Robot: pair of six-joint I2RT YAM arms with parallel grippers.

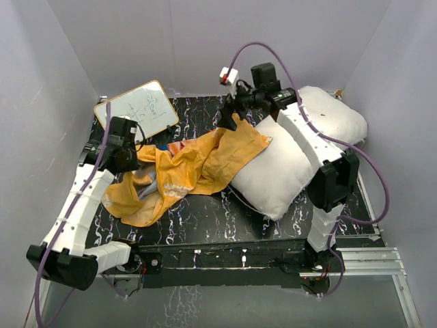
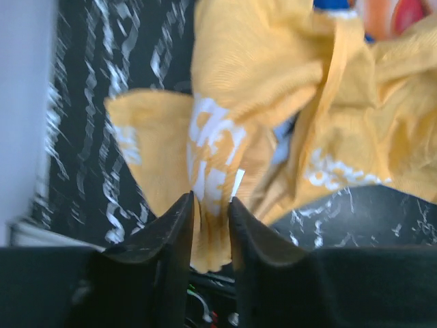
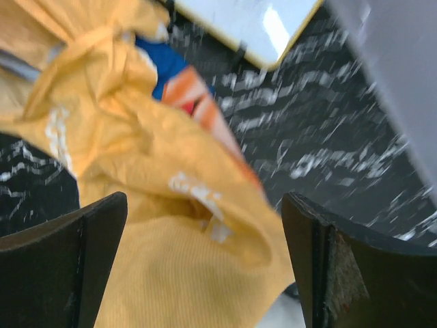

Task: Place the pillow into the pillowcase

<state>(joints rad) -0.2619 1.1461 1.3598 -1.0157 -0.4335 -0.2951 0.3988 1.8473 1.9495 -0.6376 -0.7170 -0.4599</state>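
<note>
Crossing nearest the lens, the right arm [image 1: 321, 147] hides the middle of the pillow [image 1: 273, 174] on the right of the table [image 1: 205, 212]. The pillowcase [image 1: 198, 164] lies crumpled beside it, one corner overlapping, its blue face mostly buried. One fold sits pinched in the left gripper [image 2: 210, 201]; the right gripper [image 3: 203, 201] hovers wide open, blurred.

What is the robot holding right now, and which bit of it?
The left gripper pinches the yellow pillowcase by a fold at its edge. The right gripper is wide open above the cloth and holds nothing.
</note>
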